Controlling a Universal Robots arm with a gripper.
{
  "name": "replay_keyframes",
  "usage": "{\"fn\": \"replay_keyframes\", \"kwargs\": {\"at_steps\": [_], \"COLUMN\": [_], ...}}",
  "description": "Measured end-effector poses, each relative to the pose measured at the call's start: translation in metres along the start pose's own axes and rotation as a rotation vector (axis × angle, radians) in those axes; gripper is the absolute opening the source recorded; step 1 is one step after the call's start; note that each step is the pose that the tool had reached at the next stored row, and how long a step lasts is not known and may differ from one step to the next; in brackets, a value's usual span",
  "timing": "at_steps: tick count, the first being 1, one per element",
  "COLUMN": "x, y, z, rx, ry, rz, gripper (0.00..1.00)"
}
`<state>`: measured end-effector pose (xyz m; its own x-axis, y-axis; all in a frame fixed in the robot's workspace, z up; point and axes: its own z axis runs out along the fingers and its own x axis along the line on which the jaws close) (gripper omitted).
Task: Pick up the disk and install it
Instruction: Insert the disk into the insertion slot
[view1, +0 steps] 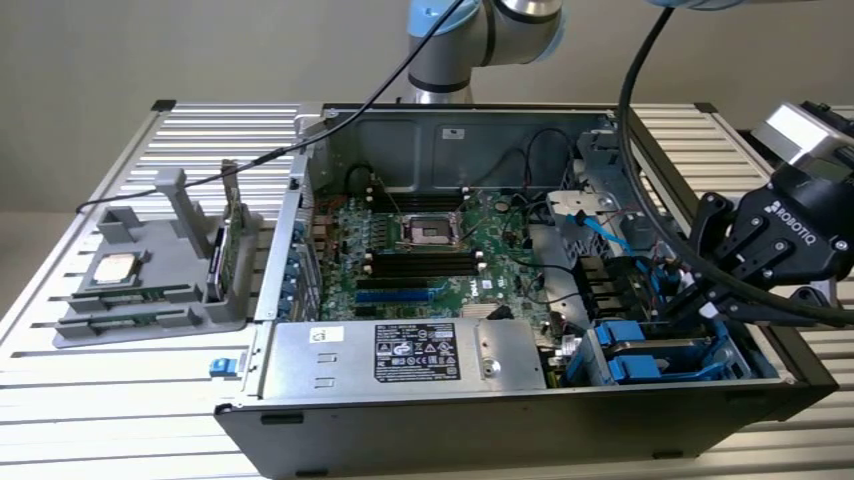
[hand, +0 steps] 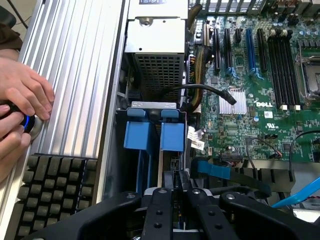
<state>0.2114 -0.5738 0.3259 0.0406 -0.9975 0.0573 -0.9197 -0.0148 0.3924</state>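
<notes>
even, soft overhead light; faint glare on the ribbed table (view1: 120, 160), shadows mild.

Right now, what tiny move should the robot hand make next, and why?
Probably a slow, small move straight down. The gripper hangs right over the blue carrier frames in the drive bay, and cables lie close beside it, so going sideways might snag them.

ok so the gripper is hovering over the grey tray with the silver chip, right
No. The gripper is at the blue drive bay inside the open case, at the exterior view's right; the grey tray with the silver chip sits apart at that view's left.
</notes>
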Motion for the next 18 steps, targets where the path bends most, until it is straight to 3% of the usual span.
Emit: {"fn": "replay_keyframes", "kwargs": {"at_steps": [18], "x": [-0.0003], "y": [-0.0020], "z": [0.0040], "rx": [0.0000], "ry": [-0.0001], "rz": [0.000], "gripper": [0.17]}}
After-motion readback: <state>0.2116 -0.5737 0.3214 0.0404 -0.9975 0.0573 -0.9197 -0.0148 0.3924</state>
